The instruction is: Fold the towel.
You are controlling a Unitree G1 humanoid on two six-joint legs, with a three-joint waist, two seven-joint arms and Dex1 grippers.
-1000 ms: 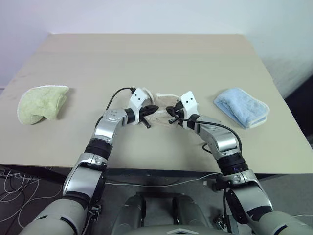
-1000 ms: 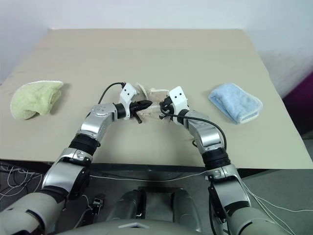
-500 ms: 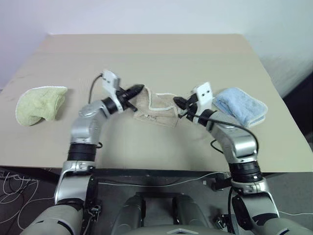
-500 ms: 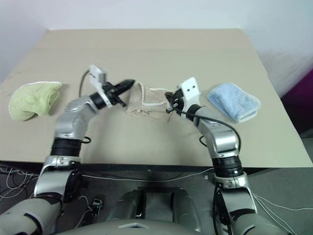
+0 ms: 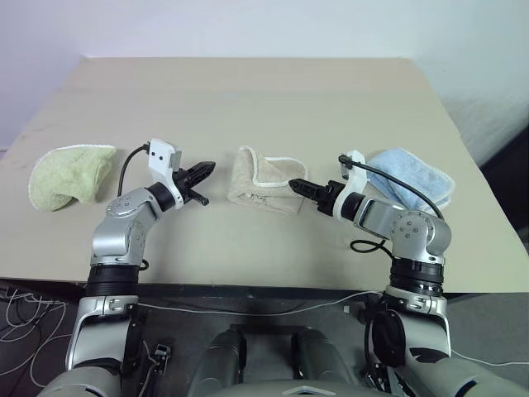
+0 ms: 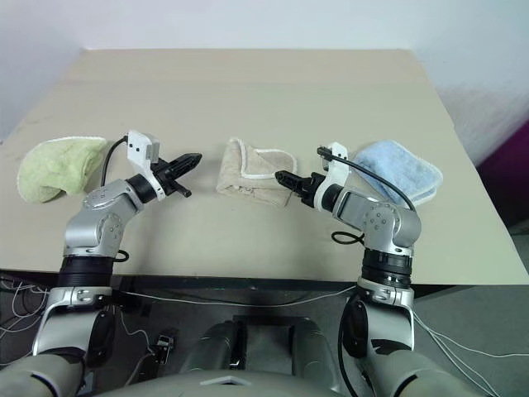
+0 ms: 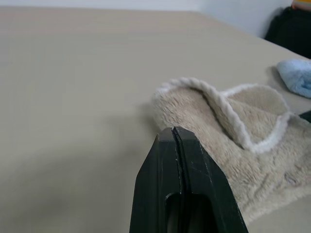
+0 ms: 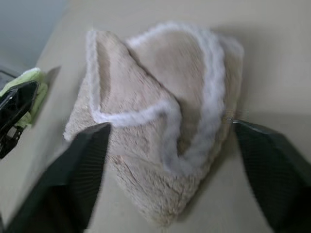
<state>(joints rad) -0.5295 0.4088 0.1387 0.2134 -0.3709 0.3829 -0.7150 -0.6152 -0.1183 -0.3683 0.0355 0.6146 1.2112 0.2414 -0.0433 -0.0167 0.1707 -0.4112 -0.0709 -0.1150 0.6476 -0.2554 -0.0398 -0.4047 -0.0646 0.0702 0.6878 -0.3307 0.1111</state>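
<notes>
The beige towel [image 5: 260, 180] with white corded edging lies loosely folded on the table's middle, one flap turned over so the edging curves across its top [image 8: 160, 111]. My left gripper [image 5: 207, 169] hovers left of it, a short gap away, shut with nothing in it; its closed fingers [image 7: 177, 160] point at the towel [image 7: 243, 160]. My right gripper [image 5: 297, 186] is at the towel's right edge, open, its two fingers [image 8: 73, 184] spread wide on either side of the towel's near end without touching it.
A crumpled light green towel [image 5: 70, 174] lies at the table's left edge. A folded light blue towel [image 5: 409, 178] sits close behind my right wrist. The tan table [image 5: 248, 99] stretches bare behind the towels.
The left gripper has let go of the towel and drawn off to the left. The right gripper has rolled, opened and released its end. The towel now lies free.
</notes>
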